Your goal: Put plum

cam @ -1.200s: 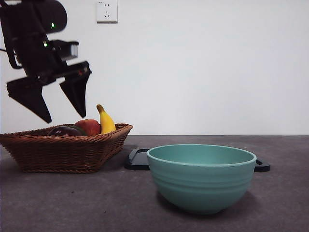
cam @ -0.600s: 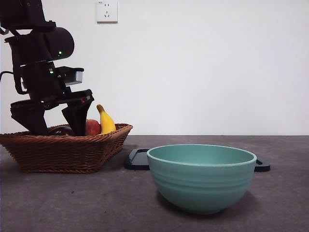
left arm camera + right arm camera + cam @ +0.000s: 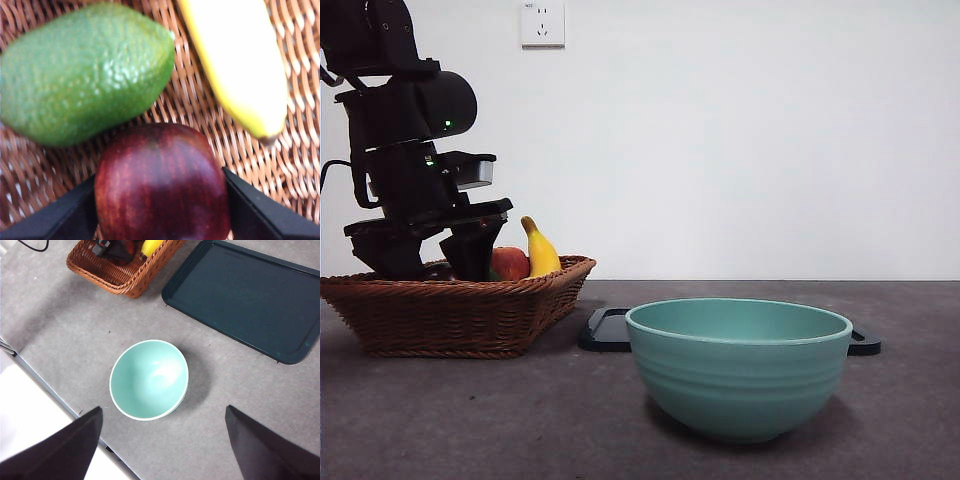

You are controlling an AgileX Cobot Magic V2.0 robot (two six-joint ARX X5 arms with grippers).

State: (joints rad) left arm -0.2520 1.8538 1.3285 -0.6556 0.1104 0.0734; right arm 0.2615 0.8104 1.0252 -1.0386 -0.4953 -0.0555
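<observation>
Left gripper [image 3: 160,220] sits low inside the wicker basket [image 3: 460,310], its two black jaws spread to either side of the plum [image 3: 161,182] and lying right against its flanks, though whether they press on the fruit cannot be told. That plum, dark maroon and glossy, rests on the woven floor of the basket, just beside a green, pebbly-skinned oval fruit [image 3: 85,70] and near the tip of a yellow banana [image 3: 240,65]. From the front, the left arm descends into the basket at the left of the table, partly hiding the plum there; a red apple [image 3: 510,263] and the banana [image 3: 540,252] show just behind the rim. Near the front stands an empty teal bowl [image 3: 738,365], with a dark tray [image 3: 605,330] lying flat behind it. Right gripper [image 3: 162,440] hangs high over the table with jaws wide apart and holding nothing, looking down on the bowl [image 3: 149,379], the tray [image 3: 245,297] and the basket [image 3: 122,265].
</observation>
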